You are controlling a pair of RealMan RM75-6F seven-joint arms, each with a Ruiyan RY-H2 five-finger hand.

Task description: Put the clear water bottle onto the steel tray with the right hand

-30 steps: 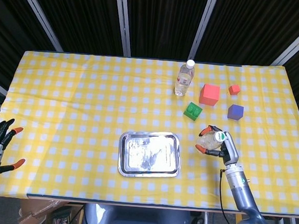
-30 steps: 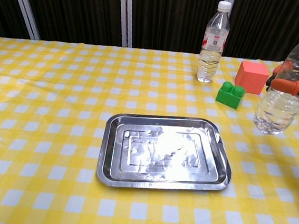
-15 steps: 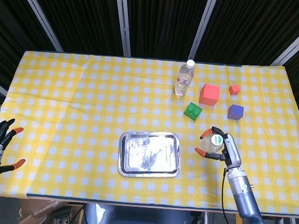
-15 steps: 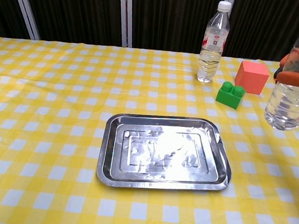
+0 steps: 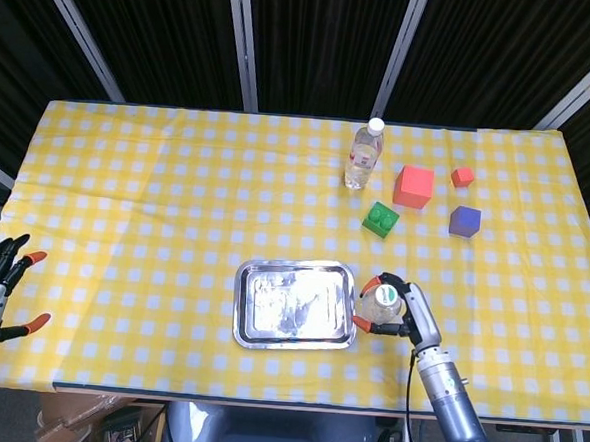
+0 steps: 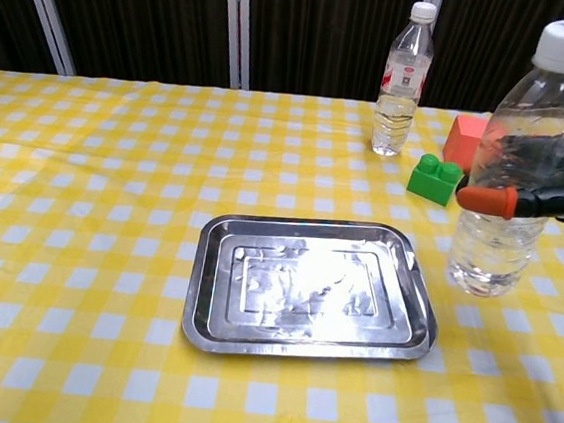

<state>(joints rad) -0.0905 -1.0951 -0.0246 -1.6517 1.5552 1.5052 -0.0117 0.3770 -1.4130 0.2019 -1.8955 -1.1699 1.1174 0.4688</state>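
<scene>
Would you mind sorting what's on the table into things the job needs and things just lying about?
Part of the job:
- clear water bottle, held by the right hand
- steel tray

Lying about:
- second bottle
- green brick
- red cube
- small red block
- blue cube

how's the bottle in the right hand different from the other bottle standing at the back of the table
The held bottle is gripped by the right hand beside the tray; the back bottle stands free on the tablecloth, untouched. The held bottle's cap is white with green on top; the back bottle's cap looks plain white. The back bottle has a small red-and-white label; none shows on the held bottle. Both are clear, upright, capped plastic bottles.
</scene>
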